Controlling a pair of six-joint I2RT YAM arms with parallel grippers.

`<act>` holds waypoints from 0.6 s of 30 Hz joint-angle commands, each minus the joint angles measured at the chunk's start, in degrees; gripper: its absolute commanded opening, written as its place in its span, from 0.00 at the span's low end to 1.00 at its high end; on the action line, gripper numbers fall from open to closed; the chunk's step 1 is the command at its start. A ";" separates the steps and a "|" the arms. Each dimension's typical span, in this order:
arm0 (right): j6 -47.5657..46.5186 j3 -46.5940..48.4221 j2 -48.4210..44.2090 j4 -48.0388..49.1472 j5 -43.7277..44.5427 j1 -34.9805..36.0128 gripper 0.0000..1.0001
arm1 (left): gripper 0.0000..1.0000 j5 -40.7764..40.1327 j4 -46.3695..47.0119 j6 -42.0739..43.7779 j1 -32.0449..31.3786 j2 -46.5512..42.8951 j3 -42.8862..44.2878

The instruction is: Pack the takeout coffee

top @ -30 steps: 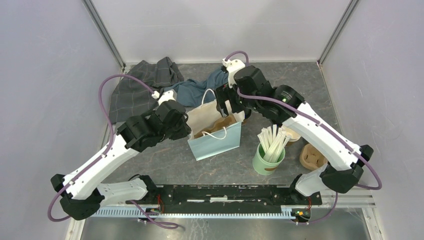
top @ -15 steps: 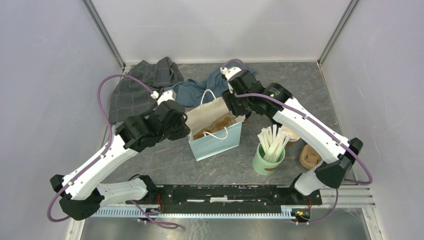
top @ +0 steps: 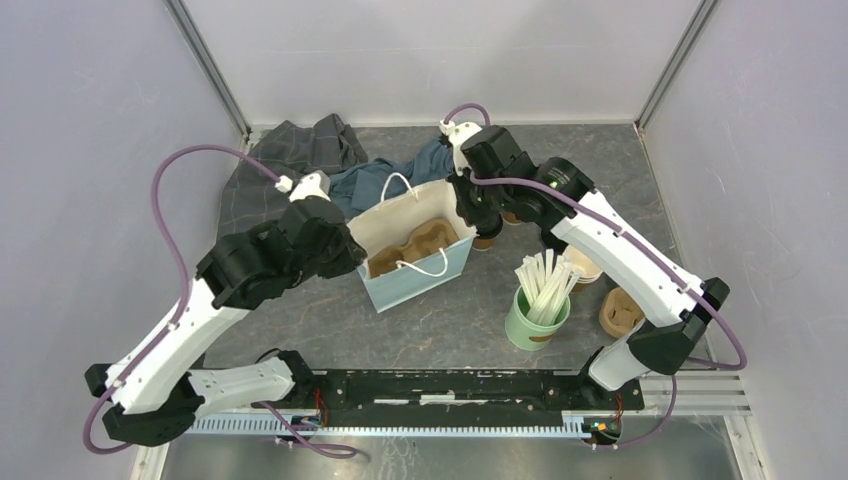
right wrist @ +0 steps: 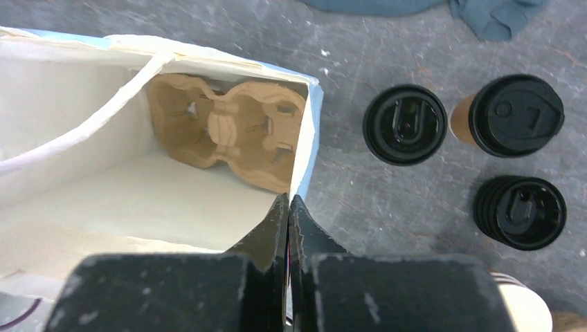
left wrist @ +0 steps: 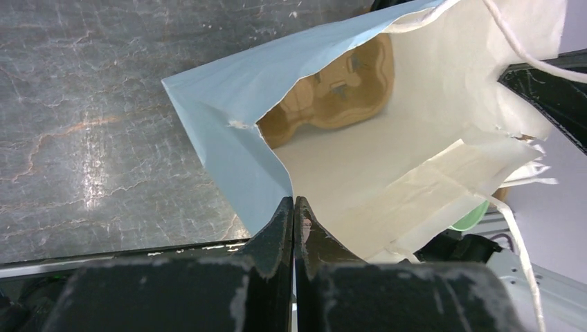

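Robotics lab cell: grey partition walls [top: 90,150], stone-look table [top: 330,330], robot arms [top: 610,250] on a metal rail [top: 450,425].

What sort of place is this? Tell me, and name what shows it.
Probably a lab robot cell staged as a coffee takeout station: bare grey walls boxing the table, a paper bag holding a cup carrier, lidded cups beside it.

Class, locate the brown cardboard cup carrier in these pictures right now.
In the right wrist view the cup carrier lies at the bottom of the pale blue paper bag, left of the lidded coffee cups.
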 commanded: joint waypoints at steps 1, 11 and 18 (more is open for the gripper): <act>1.77 6.67 -1.51 1.02 -3.53 0.23 0.00 | 0.02 -2.07 -2.68 0.47 0.15 -1.35 5.69; 5.20 5.50 -1.48 2.54 -7.41 0.22 0.02 | 0.02 -2.77 -4.13 -1.86 0.14 -1.73 8.47; 1.36 -4.00 -0.82 4.59 -2.69 -0.82 0.63 | 0.67 -5.78 -8.30 -8.61 0.14 -4.52 -2.90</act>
